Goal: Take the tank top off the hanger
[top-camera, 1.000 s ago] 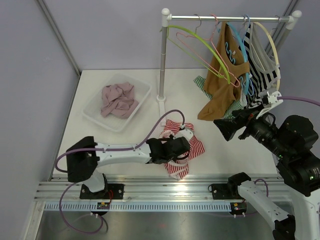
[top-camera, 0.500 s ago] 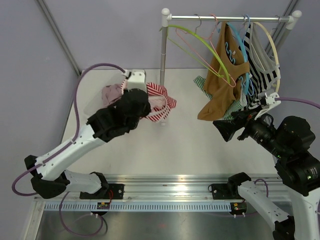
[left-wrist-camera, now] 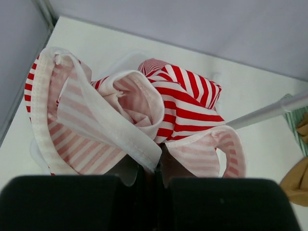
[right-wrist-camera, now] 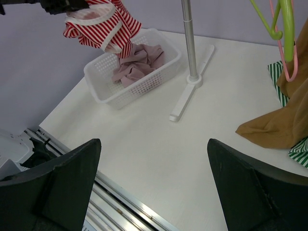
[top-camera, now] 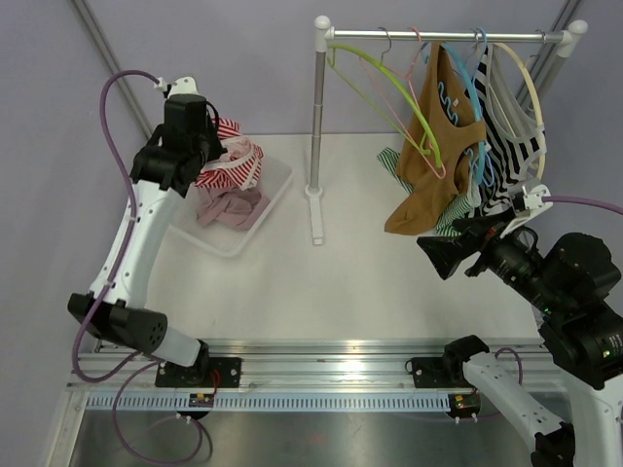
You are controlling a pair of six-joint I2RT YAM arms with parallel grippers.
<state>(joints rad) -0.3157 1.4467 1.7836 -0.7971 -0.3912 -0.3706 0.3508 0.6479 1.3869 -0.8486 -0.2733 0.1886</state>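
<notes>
The red-and-white striped tank top (top-camera: pixel 229 161) is off the rack and hangs bunched in the air over the far-left part of the table (top-camera: pixel 341 282), above the white basket (top-camera: pixel 280 180), with its lowest fold close over the crumpled pink garment (top-camera: pixel 232 206) lying in that basket. The left gripper (left-wrist-camera: pixel 154 166) has it: the jaws are pressed nearly together on a fold of the striped cloth, and in the left wrist view the white-edged straps and hems loop out loosely to either side of the pinch. The left arm reaches up and away from its base to hold it there. The right gripper (right-wrist-camera: pixel 153 144) is spread to its full width and has hold of nothing; it hovers over the right side of the table, just below the clothes on the rack. That rack has a white post (top-camera: pixel 316 117) on a flat foot and a metal rail (top-camera: pixel 438 36) across the top. On the rail hang a bare green hanger (top-camera: pixel 389 83) and a bare pink one beside it, then a brown garment (top-camera: pixel 428 165) and a black-and-white striped garment (top-camera: pixel 511 146). A green striped cloth (top-camera: pixel 394 163) shows behind the brown one.
</notes>
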